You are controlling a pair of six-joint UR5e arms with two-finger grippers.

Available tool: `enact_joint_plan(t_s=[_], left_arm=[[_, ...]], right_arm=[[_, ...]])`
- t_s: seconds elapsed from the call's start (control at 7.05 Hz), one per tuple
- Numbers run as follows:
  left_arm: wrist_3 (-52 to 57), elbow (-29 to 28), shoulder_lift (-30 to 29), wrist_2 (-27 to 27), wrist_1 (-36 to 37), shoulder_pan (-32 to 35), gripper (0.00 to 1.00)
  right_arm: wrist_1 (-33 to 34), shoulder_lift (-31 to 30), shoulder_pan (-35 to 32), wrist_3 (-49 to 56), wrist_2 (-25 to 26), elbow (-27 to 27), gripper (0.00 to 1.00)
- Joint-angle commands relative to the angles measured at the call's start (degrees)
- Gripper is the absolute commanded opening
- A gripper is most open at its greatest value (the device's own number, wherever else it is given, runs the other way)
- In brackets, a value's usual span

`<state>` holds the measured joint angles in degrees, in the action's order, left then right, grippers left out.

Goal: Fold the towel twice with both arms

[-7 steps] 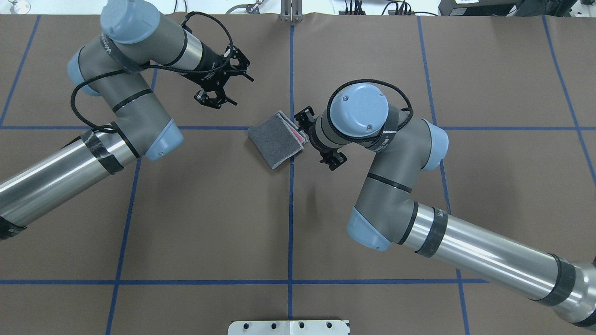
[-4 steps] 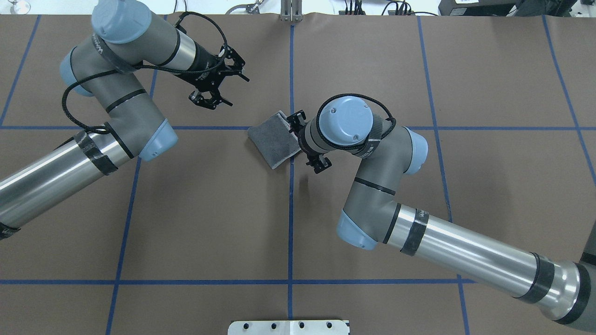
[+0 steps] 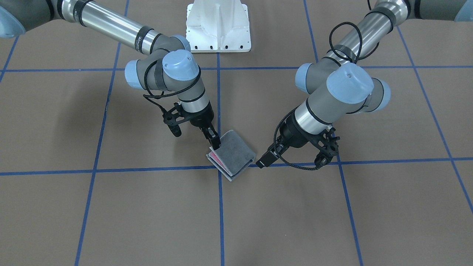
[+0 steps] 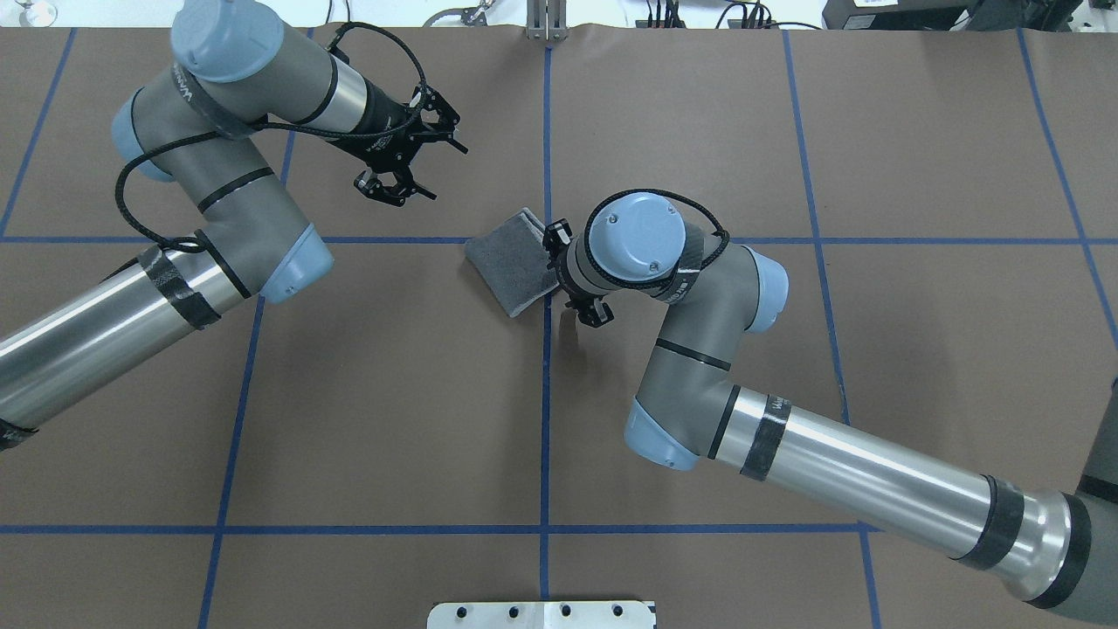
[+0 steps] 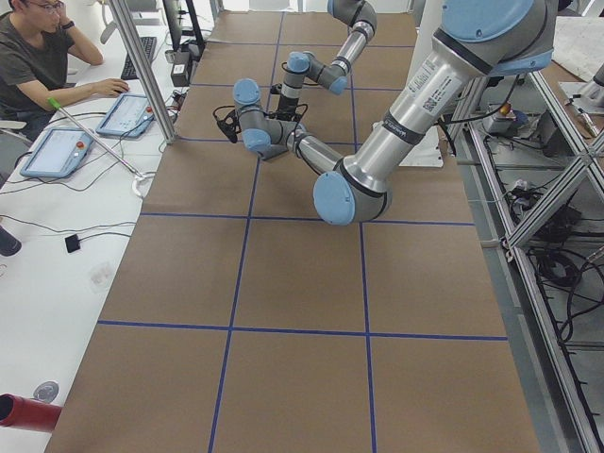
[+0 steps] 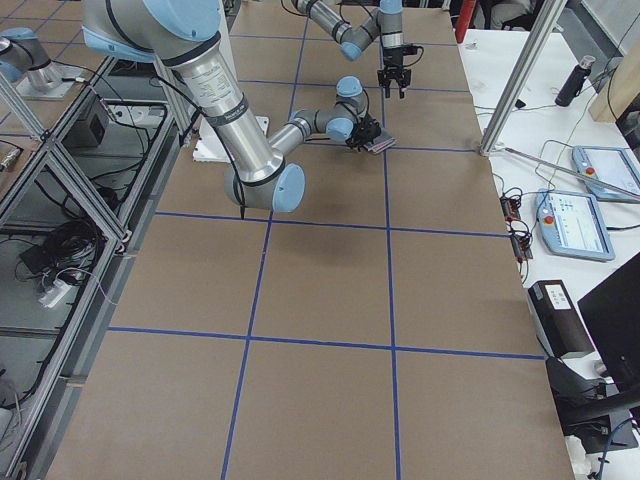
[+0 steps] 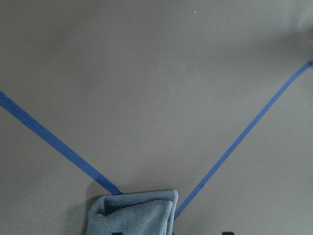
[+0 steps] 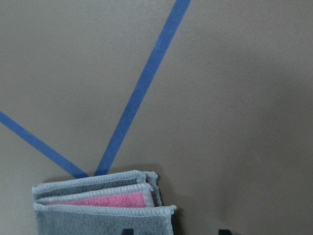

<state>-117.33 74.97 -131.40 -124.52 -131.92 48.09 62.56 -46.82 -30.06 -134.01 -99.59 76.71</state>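
since the towel (image 3: 234,149) lies quartered on the tape crossing (image 3: 212,169), both folds look done, the right gripper (image 3: 196,136) seemingly parted at its corner, gripping nothing, the left gripper (image 4: 441,170) spread, empty, well apart.

The towel (image 4: 514,262) lies on the table (image 4: 349,411), its right-hand part over the crossing of two tape lines (image 4: 546,419). The right gripper (image 3: 213,141) stands at the towel's right edge, one finger over its corner. The left gripper (image 3: 327,155) hangs well apart, to the towel's left. The pedestal base (image 3: 218,26) stands on the robot's side of the towel. A person (image 5: 38,47) sits beyond the towel, off the table.
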Motion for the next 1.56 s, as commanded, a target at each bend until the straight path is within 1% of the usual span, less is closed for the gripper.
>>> enact_joint_plan(t_s=[0.0,0.28,0.43,0.57,1.42], left_arm=[[0.00,0.00,0.00,0.07,0.00,-0.01,0.74],[0.00,0.00,0.00,0.07,0.00,-0.01,0.74],[0.00,0.00,0.00,0.07,0.00,0.07,0.74],[0.00,0.00,0.00,-0.02,0.09,0.16,0.74],[0.00,-0.09,0.00,0.07,0.09,0.07,0.74]], right_arm=[[-0.16,0.33,0.01,-0.11,1.32,-0.34,0.64],[-0.51,0.33,0.01,-0.55,1.77,-0.34,0.65],[-0.60,0.42,0.01,-2.12,3.16,-0.34,0.65],[-2.08,0.24,0.01,-4.13,4.22,-0.34,0.65],[-2.35,-0.64,1.24,-4.94,4.32,-0.69,0.68]])
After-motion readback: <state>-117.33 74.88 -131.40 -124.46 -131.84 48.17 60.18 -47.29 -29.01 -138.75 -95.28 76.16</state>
